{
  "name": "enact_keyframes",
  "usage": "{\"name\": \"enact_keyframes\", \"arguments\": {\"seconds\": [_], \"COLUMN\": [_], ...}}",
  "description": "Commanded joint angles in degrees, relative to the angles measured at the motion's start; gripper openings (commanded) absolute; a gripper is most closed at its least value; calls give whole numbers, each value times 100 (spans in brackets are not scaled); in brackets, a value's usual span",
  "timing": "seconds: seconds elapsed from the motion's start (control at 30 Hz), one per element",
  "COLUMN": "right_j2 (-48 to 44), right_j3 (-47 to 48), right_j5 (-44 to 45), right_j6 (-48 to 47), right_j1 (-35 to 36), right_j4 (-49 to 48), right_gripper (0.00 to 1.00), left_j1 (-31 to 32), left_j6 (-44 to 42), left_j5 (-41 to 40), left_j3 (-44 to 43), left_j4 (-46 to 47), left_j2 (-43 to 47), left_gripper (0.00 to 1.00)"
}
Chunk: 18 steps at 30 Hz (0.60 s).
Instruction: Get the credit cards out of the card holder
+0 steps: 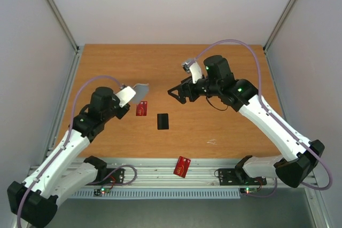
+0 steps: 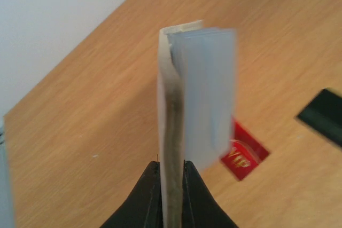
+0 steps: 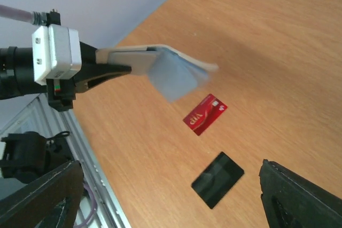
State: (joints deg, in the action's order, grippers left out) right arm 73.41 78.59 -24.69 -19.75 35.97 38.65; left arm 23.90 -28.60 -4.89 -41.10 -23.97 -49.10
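Card holder [image 2: 203, 89] gripped by left fingers [image 2: 141, 201]; right fingers [image 3: 304, 201] spread; overhead alone shows red card [image 1: 183, 166], seemingly off-table.

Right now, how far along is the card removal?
Done: three cards are out. A red card and a black card lie on the table, and a second red card is on the near rail.
In hand: the left hand is shut on the holder, lifted; the right hand is open and empty.
Left: the sleeves show no card, so perhaps only setting the holder down.
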Motion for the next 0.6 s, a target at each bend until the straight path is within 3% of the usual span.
{"name": "enact_keyframes", "arguments": {"seconds": [0.0,0.1,0.27,0.43,0.57], "right_j2": [172,360,387,248,211], "right_j3": [-81,-72,-107,-111,43], "right_j5": [77,-258,-574,-226,-1100], "right_j6": [429,694,468,-2,-446], "right_j1": [294,332,406,395,366], "right_j4": [-668,-1046,-1161,-702,-343], "right_gripper": [95,98,98,98,98], "left_j1": [15,9,-13,-68,-149], "left_j6": [877,2144,3572,4070,3936], "left_j5": [1638,2913,4191,5222,5750], "left_j3": [-717,-774,-827,-724,-626], "left_j4": [-274,-26,401,1080,1316], "left_j2": [266,381,489,706,837], "left_gripper": [0,0,0,0,0]}}
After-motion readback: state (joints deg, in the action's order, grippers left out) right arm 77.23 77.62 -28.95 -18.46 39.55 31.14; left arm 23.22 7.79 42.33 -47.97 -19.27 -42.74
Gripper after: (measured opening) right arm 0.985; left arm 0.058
